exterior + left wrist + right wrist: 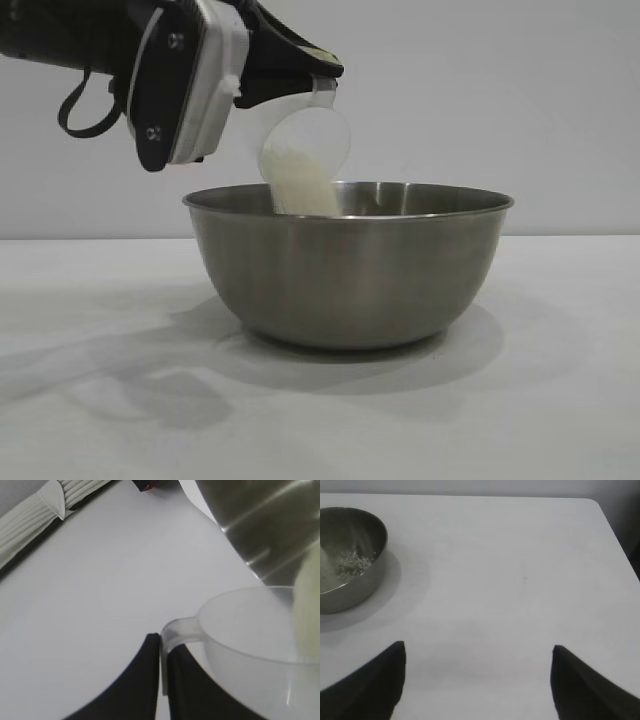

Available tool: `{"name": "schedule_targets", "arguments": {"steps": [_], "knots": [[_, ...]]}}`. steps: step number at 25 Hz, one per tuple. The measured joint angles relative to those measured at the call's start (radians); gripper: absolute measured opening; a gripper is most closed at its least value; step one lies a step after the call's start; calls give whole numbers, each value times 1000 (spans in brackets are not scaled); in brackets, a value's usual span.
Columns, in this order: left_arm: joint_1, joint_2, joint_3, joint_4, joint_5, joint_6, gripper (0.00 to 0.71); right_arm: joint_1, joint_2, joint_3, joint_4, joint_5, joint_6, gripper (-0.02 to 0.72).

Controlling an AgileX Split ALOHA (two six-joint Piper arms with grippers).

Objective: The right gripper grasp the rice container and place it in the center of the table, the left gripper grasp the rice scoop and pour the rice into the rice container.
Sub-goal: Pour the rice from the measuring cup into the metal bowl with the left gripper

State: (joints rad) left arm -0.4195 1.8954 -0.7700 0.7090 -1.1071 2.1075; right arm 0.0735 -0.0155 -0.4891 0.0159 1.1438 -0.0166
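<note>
The steel rice container [348,265] stands in the middle of the white table [560,400]. Above its left rim my left gripper [322,76] is shut on the handle of the translucent rice scoop [305,145], tilted steeply over the bowl. White rice [300,180] streams from the scoop into the container. In the left wrist view the scoop [250,650] sits beside my left gripper [163,645], its handle pinched between the black fingers, with the container's wall [260,525] beyond. My right gripper [477,652] hovers open over bare table, away from the container [347,560], which holds some grains [351,560].
A white ribbed hose or cable sleeve [35,522] runs along the table's edge in the left wrist view, with a small red-and-black object [147,485] near it. The table's rounded corner [595,505] shows in the right wrist view.
</note>
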Motion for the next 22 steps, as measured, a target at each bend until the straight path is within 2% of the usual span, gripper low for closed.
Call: {"name": "schedule_targets", "arguments": {"steps": [15, 18, 22], "knots": [[0, 0, 0, 38, -25, -16, 0, 0, 0, 0, 0, 0, 0, 537], [0, 0, 0, 0, -27, -132, 0, 0, 0, 0, 0, 0, 0, 537], [0, 0, 0, -138, -28, -408, 0, 0, 0, 0, 0, 0, 0, 537]]}}
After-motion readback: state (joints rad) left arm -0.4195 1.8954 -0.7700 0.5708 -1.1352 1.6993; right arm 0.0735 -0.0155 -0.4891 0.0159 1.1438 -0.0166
